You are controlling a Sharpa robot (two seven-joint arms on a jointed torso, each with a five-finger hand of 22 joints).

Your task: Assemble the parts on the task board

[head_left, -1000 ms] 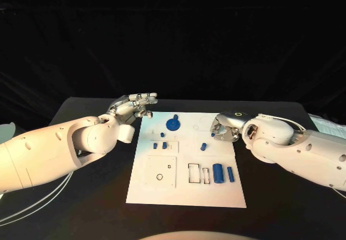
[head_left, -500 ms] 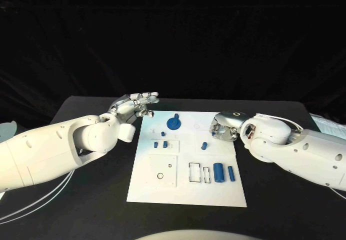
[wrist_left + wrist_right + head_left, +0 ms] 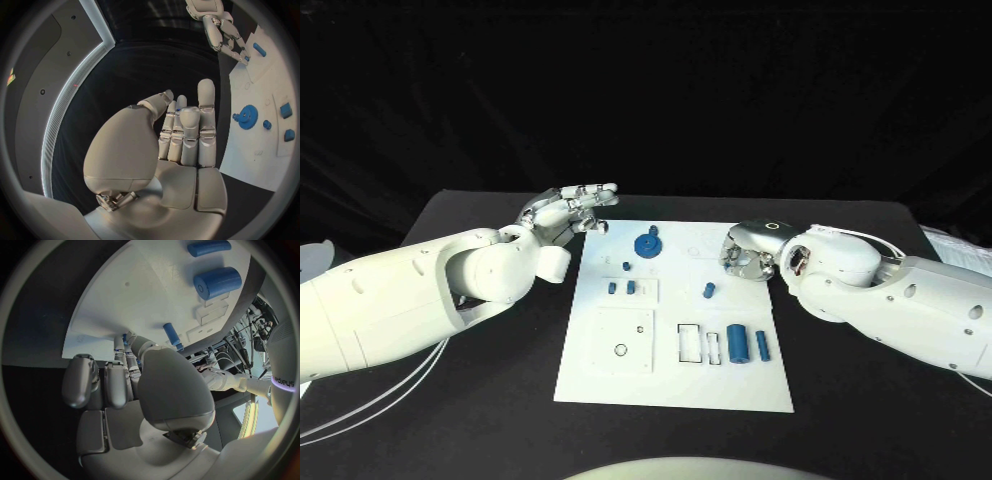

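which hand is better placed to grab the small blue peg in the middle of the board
Probably the right hand: it hangs over the task board's right edge, close beside the small blue peg. The left hand is raised off the board's far left corner, farther from it.

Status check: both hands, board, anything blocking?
Left hand open, off the task board's far left corner. Right hand at its right edge, grip unclear. Blue gear untouched. Nothing blocking.

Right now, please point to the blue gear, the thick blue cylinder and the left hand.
blue gear (image 3: 646, 244), head view, on the toothed disc.
thick blue cylinder (image 3: 736, 345), head view, on the middle of its side.
left hand (image 3: 568, 210), head view, on the fingers' middle.
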